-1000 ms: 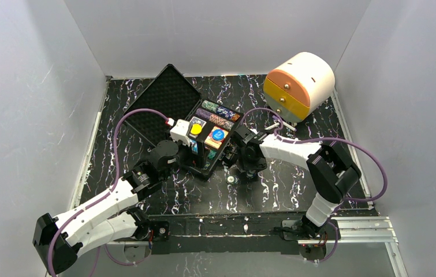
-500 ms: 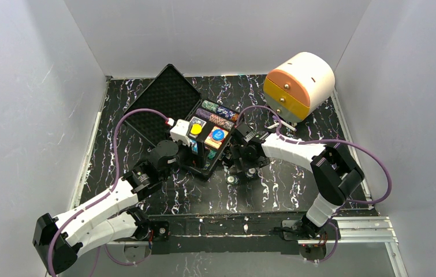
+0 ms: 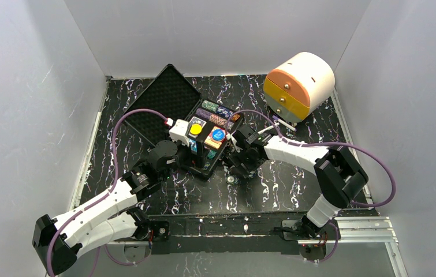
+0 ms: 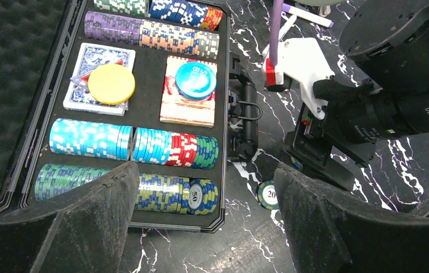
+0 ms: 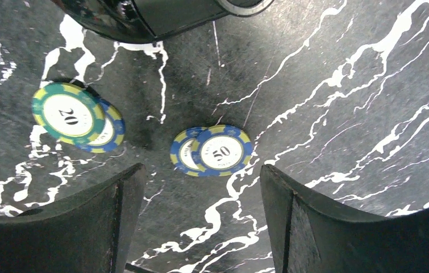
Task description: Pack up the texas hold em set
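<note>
case (image 4: 146,105) sits open on the table (image 3: 279,190), centre-left. lid (image 3: 168,99) is laid back flat on the far-left side, foam showing.

tray is mostly loaded:
- chip rows (image 4: 144,34) run along the far end, with more along the near end: cyan, blue/red/green, green, yellow-blue.
- blue-backed deck (image 4: 87,62) is in its slot with a yellow button (image 4: 111,84) on top.
- red-backed deck (image 4: 186,105) sits beside it with a blue button (image 4: 196,79) on top.
- handle (image 4: 245,122) is on the case's right edge, facing the right arm.

left gripper (image 4: 204,176) hangs over the near end of the tray, fingers spread wide, nothing between them.

right gripper (image 5: 201,170) is low over the table just right of the case, by the handle. fingers are apart, gripping nothing. can't tell if the tips touch the table.

loose chips outside the case, all on the table:
- a "50" chip (image 5: 222,151) overlaps a second blue/yellow chip, just ahead of the gap between the right fingers.
- a green "20" chip (image 5: 67,118) overlaps another blue/yellow one. in the right wrist view it's left of the "50" pair and apart from it.
- left wrist view puts the "20" chip just off the case's near right corner.

cream-and-orange drawer box (image 3: 299,86) is at the far right of the table, well apart from the case.
</note>
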Motion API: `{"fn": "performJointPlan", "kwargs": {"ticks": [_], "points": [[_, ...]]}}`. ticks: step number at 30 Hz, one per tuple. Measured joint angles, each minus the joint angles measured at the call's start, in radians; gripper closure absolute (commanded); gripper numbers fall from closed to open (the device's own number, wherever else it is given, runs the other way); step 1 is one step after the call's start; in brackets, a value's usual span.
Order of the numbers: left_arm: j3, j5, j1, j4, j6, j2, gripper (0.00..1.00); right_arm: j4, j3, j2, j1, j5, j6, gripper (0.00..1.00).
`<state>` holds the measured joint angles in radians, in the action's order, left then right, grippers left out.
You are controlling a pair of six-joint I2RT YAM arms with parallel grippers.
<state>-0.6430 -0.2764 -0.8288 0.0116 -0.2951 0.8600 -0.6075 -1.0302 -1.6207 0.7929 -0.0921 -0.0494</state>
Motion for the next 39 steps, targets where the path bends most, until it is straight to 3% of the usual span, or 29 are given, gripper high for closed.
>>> {"fn": "performJointPlan", "kwargs": {"ticks": [11, 16, 23, 28, 33, 35, 39], "points": [[-0.001, 0.000, 0.000, -0.024, 0.004, 0.000, 0.14, 0.030, 0.002, -0.069, 0.000, -0.054, 0.119, 0.22], [-0.001, 0.000, 0.000, -0.028, 0.004, -0.005, 0.14, 0.035, 0.004, -0.069, -0.018, 0.021, 0.163, 0.26], [-0.001, 0.000, -0.002, -0.028, 0.005, -0.010, 0.13, 0.035, 0.009, -0.069, -0.055, 0.121, 0.187, 0.25], [-0.001, -0.001, -0.006, -0.029, 0.005, -0.011, 0.14, 0.022, -0.009, -0.086, -0.056, 0.106, 0.186, 0.41], [-0.001, -0.005, -0.006, -0.036, 0.005, -0.020, 0.14, 0.015, -0.023, -0.101, -0.059, 0.062, 0.160, 0.47], [-0.001, -0.005, -0.006, -0.036, 0.005, -0.020, 0.13, 0.006, -0.033, -0.110, -0.058, 0.047, 0.141, 0.45], [-0.001, -0.005, -0.007, -0.037, 0.005, -0.020, 0.13, -0.014, -0.053, -0.127, -0.058, 0.025, 0.089, 0.27]]}}
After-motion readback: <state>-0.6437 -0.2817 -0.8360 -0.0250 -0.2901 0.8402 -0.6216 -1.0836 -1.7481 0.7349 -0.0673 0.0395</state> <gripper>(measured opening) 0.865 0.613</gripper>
